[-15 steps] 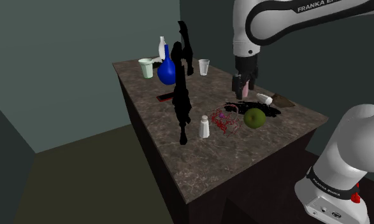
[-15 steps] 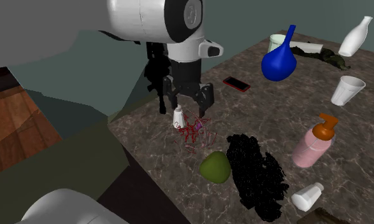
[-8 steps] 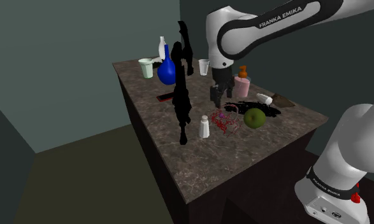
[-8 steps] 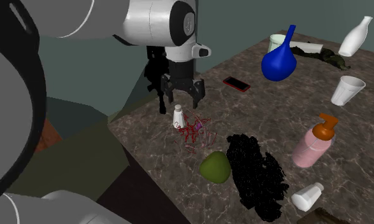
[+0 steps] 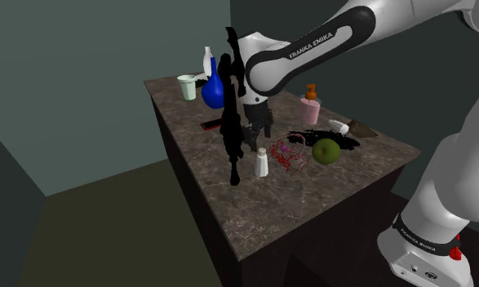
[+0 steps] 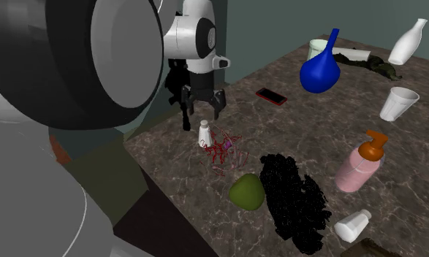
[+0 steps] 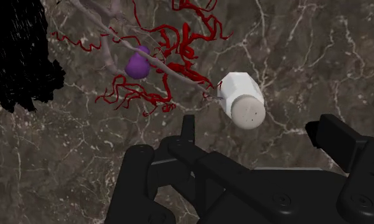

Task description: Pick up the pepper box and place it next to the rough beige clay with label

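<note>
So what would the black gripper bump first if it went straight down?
Probably the small white shaker, right under the open gripper. Depth is unclear, so it might reach the tabletop instead.

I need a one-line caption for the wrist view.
Open black gripper hovers over a small white shaker beside a red tangle on a dark marbled counter.

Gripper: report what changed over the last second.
The gripper swung from the pink bottle toward the shoulder view's left and lowered, now open over the white shaker. Nothing was grasped. Shaker, green apple, bottle and blue vase stayed put.
</note>
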Motion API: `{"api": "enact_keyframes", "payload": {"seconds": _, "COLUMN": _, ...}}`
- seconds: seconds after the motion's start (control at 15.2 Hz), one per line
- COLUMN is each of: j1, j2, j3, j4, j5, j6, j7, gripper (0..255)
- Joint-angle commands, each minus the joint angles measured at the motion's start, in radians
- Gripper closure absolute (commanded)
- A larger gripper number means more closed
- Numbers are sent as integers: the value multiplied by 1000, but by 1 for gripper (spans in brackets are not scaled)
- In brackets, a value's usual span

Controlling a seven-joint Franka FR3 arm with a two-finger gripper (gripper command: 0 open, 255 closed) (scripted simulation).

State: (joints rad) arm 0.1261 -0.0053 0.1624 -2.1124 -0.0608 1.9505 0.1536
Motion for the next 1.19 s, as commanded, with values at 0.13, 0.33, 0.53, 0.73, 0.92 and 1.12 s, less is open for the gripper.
{"api": "enact_keyframes", "payload": {"seconds": 0.13, "j1": 1, "j2": 24, "j3": 1, "j4": -31, "j5": -5, "j6": 55, "j7": 2, "gripper": 0}}
{"api": "enact_keyframes", "payload": {"seconds": 0.33, "j1": 0, "j2": 36, "j3": 0, "j4": -59, "j5": -9, "j6": 95, "j7": 5, "gripper": 0}}
{"api": "enact_keyframes", "payload": {"seconds": 0.53, "j1": 0, "j2": 39, "j3": -1, "j4": -64, "j5": -10, "j6": 102, "j7": 5, "gripper": 0}}
{"api": "enact_keyframes", "payload": {"seconds": 0.73, "j1": 0, "j2": 39, "j3": -1, "j4": -64, "j5": -10, "j6": 102, "j7": 5, "gripper": 0}}
{"api": "enact_keyframes", "payload": {"seconds": 0.92, "j1": 0, "j2": 39, "j3": -1, "j4": -64, "j5": -10, "j6": 102, "j7": 5, "gripper": 255}}
{"api": "enact_keyframes", "payload": {"seconds": 1.12, "j1": 0, "j2": 39, "j3": 0, "j4": -64, "j5": -9, "j6": 102, "j7": 5, "gripper": 255}}
